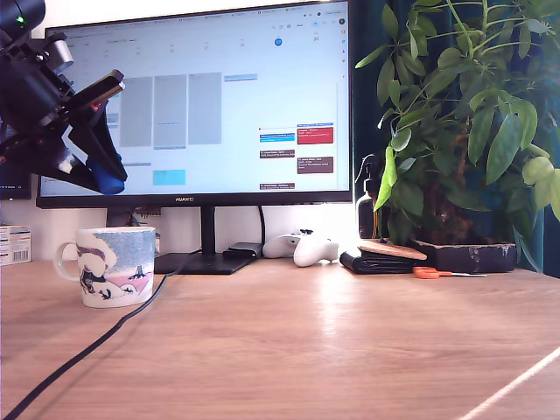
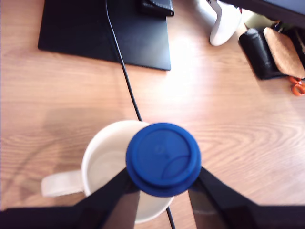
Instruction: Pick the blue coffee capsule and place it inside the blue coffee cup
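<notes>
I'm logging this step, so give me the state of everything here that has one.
Black gripper: shut on the capsule, raised above the mug.
Small deep-blue coffee capsule: held, off the table, over the mug's mouth.
Cartoon snow-scene ceramic mug: upright, empty.
Black monitor: switched on.

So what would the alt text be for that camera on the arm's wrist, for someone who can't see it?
A black gripper holds a round blue coffee capsule directly above an empty cream-white mug on a wooden desk. A black cable runs past the mug towards a black monitor base, with a white game controller beyond.
</notes>
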Available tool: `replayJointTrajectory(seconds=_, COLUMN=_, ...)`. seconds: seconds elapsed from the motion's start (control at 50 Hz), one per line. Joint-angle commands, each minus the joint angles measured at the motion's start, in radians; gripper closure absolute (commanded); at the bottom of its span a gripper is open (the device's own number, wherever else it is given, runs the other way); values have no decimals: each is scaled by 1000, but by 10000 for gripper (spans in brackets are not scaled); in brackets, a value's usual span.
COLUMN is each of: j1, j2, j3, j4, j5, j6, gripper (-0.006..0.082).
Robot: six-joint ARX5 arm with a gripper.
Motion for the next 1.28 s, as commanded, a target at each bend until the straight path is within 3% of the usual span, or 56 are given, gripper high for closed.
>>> replayJointTrajectory(seconds=0.0, j1=-5, j2=9, j3=-16, j4=-7, j5=-8, j6=11, gripper=352)
replayJointTrajectory(seconds=0.06, j1=-7, j2=9, j3=-16, j4=-18, j5=-24, j6=22, gripper=276)
replayJointTrajectory(seconds=0.3, j1=-16, j2=9, j3=-16, j4=-21, j5=-44, j6=38, gripper=304)
replayJointTrajectory(seconds=0.36, j1=-16, j2=8, j3=-16, j4=-18, j5=-44, j6=47, gripper=406)
replayJointTrajectory(seconds=0.5, j1=-16, j2=-8, j3=-11, j4=-18, j5=-47, j6=94, gripper=801)
replayJointTrajectory(seconds=0.84, j1=-15, j2=-203, j3=-11, j4=-71, j5=-305, j6=293, gripper=783)
replayJointTrajectory(seconds=1.26, j1=31, j2=-467, j3=-29, j4=-144, j5=-366, j6=336, gripper=783)
